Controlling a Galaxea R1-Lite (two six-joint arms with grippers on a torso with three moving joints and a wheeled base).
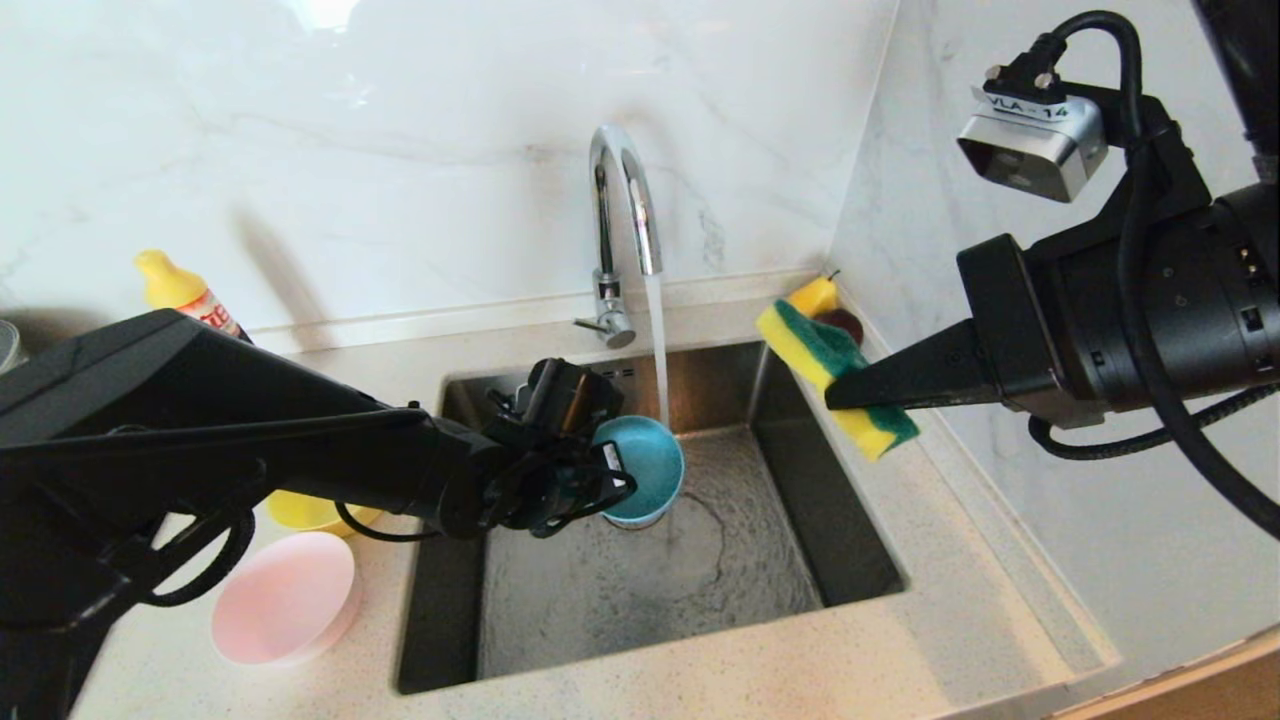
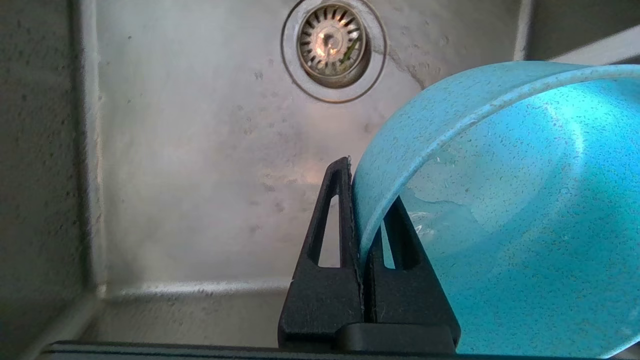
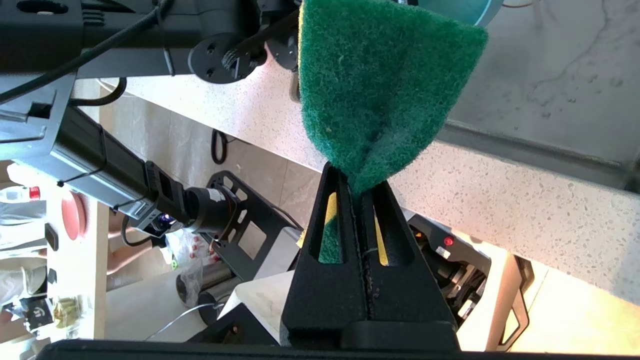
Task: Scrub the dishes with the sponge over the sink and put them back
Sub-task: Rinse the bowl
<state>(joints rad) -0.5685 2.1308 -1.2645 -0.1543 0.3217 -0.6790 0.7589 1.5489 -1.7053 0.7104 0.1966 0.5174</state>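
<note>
Three bowls are in play, and you have one of them in work: the teal-blue bowl (image 1: 640, 468) hangs over the sink (image 1: 850, 540), tilted only slightly just beside the stream falling from the faucet (image 1: 625, 200). Your left hand (image 1: 610, 480) is pinching that bowl by its rim, one finger inside and one outside, as the left wrist view shows, with a little water pooled inside and the drain strainer (image 2: 333, 47) below. Your right hand (image 1: 835, 395) is pressed tight on the sponge (image 1: 830, 375), squeezing its middle so the green face folds; it holds it high over the sink's right edge, near the corner of the wall and well apart from the bowl.

So the step in hand looks like wetting the bowl, with scrubbing yet to begin. For the next move, you would bring the sponge down and leftward to the bowl's open face, keeping the green side toward the plastic, while the left hand holds the bowl steady over the basin. Mind the rim grip: it is thin and wet, and a hard push from the sponge could twist the bowl loose.

The pale pink bowl (image 1: 285, 598) and the yellow bowl (image 1: 300, 510) wait on the table (image 1: 700, 680) left of the sink, the yellow one partly hidden under the left arm.
</note>
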